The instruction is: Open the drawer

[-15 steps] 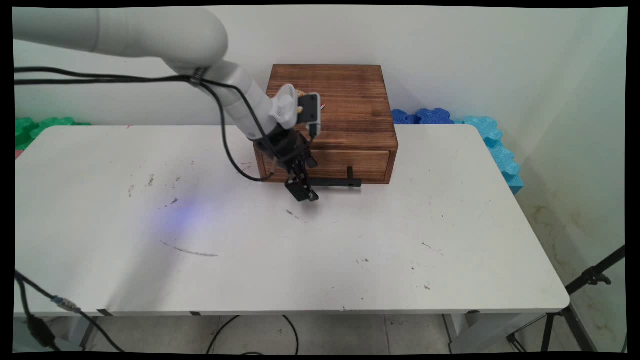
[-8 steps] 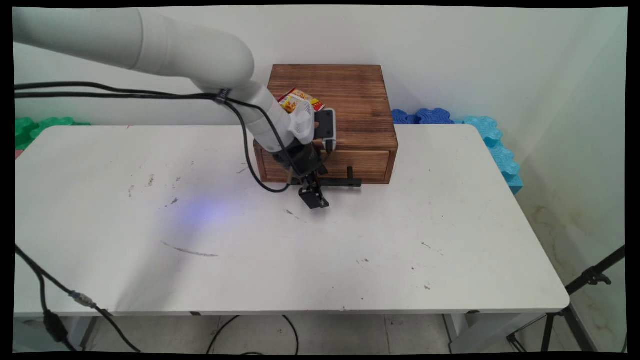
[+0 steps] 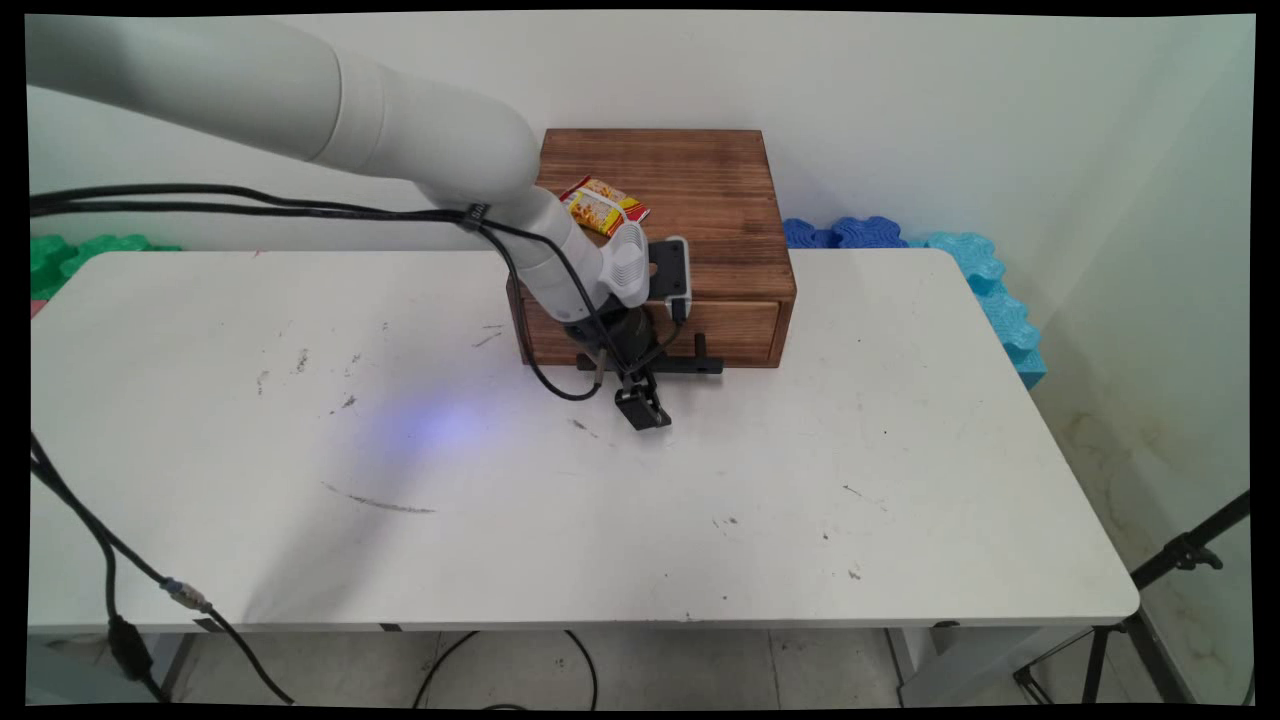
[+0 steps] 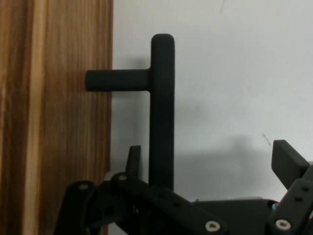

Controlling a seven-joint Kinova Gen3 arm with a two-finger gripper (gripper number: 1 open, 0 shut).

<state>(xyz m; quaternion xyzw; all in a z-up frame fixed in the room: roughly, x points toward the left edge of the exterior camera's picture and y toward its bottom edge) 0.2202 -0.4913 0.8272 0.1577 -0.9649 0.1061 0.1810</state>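
Gripper (image 4: 205, 161) spread wide around drawer handle (image 4: 162, 112), has shifted right along wooden box (image 3: 660, 240) | snack packet (image 3: 603, 205) now uncovered | handle's lower end hidden

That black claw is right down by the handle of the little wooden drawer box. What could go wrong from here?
The gripper has its jaws open around the black handle, but off-centre: one finger sits close by the bar, so closing may knock it or grip it crookedly. The fingers hang low over the white table and could scrape it. A tug might drag the whole wooden box, and the snack packet on top could slide off.
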